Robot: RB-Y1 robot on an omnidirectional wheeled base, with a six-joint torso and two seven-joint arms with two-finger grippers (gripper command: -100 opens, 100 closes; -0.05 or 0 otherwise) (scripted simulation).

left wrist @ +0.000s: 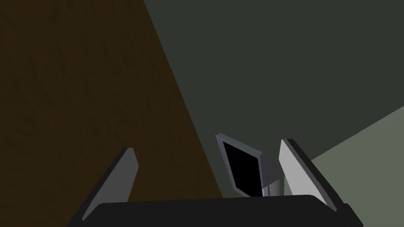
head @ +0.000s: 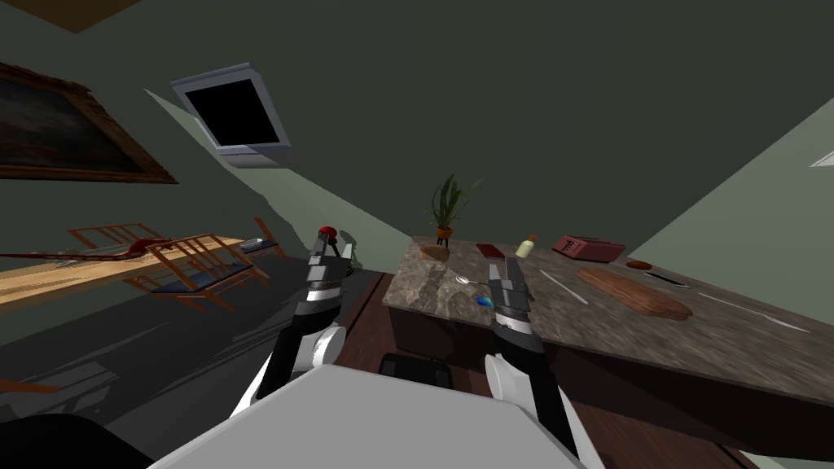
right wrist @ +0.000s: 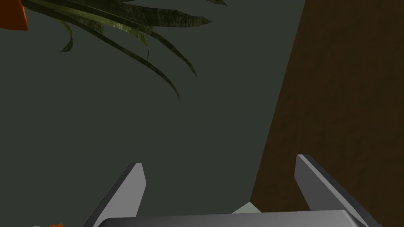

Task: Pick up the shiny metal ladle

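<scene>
Presently, the shiny metal ladle (head: 466, 280) lies flat on the mottled stone worktop (head: 619, 334), near that worktop's left end, with nothing gripping it. Its thin handle runs toward the right pincer (head: 503, 270), which stands just beside it, raised above the surface and aimed up at the wall. The right pincer's blades are spread wide and hold nothing. A small blue object (head: 484, 301) sits just beside that arm, nearer the worktop's front edge.

Behind the ladle stand a wooden bowl (head: 434, 251) and a potted plant (head: 445, 208). A dark red book (head: 489, 251), a pale yellow bottle (head: 527, 246) and a red telephone (head: 588, 247) run along the back edge to the right. A long wooden board (head: 643, 295) lies further right, well apart from the ladle.

The left pincer (head: 332, 248) hangs off the worktop's left end, likewise spread wide and empty.
</scene>
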